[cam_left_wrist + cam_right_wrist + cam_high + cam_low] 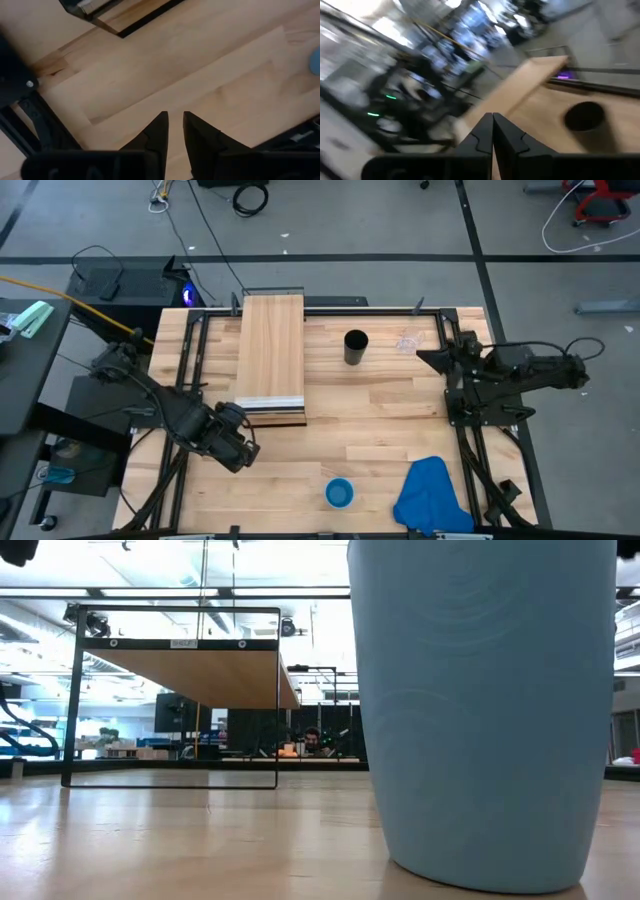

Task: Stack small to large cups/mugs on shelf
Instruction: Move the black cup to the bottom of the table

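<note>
The shelf (pixel 272 355) is a long light-wood board on a black frame at the table's far left; in the low view the shelf (pixel 190 670) stands raised above the tabletop. A tall black cup (pixel 355 347) and a small clear cup (pixel 408 342) stand on the table to its right. A blue cup (pixel 339 493) stands near the front edge and fills the low view (pixel 480 710). My left gripper (pixel 175 120) points down over bare wood near the shelf's near end, slightly open, holding nothing. My right gripper (pixel 493 120) is shut and empty, level, beside the clear cup.
A crumpled blue cloth (pixel 432 495) lies at the front right, next to the blue cup. Black frame rails (pixel 190 370) run along the table's left and right sides. Bare wood lies between the shelf's near end and the blue cup.
</note>
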`<state>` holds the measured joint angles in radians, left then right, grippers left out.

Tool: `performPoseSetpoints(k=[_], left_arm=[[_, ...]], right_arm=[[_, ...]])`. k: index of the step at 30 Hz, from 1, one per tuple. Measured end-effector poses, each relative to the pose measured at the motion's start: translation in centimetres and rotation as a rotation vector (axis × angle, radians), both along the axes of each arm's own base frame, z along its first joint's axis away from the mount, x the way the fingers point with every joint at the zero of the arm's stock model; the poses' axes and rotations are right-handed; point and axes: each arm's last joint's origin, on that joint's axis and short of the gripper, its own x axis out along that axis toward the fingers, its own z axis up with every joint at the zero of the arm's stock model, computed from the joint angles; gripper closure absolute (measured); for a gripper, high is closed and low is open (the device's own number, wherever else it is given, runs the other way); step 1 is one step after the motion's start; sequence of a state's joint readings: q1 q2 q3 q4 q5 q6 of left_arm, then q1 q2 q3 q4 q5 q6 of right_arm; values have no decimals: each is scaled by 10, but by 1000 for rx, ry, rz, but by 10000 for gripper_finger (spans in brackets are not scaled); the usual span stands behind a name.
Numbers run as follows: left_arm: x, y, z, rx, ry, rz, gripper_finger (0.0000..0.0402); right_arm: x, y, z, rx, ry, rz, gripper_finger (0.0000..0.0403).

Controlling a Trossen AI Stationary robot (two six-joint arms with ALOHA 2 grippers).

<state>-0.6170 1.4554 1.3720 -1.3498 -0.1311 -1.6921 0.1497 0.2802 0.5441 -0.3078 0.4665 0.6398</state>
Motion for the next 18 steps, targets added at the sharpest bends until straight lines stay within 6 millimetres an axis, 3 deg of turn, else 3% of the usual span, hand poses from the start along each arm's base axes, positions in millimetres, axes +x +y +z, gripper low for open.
performPoseSetpoints(k=[5,10,14,18], left_arm=[[1,-1,-1,3,2,1,339],[0,-1,-1,18,0,-58,335],[-2,-5,-1,33,1,-140,339],[-10,-10,-1,85,13,-211,344]], right_arm=[[20,-5,44,-46,309,-98,387],[57,-18,90,-43,571,-117,387],[94,-41,124,-38,681,-107,387],[120,-75,137,49,840,-160,387]])
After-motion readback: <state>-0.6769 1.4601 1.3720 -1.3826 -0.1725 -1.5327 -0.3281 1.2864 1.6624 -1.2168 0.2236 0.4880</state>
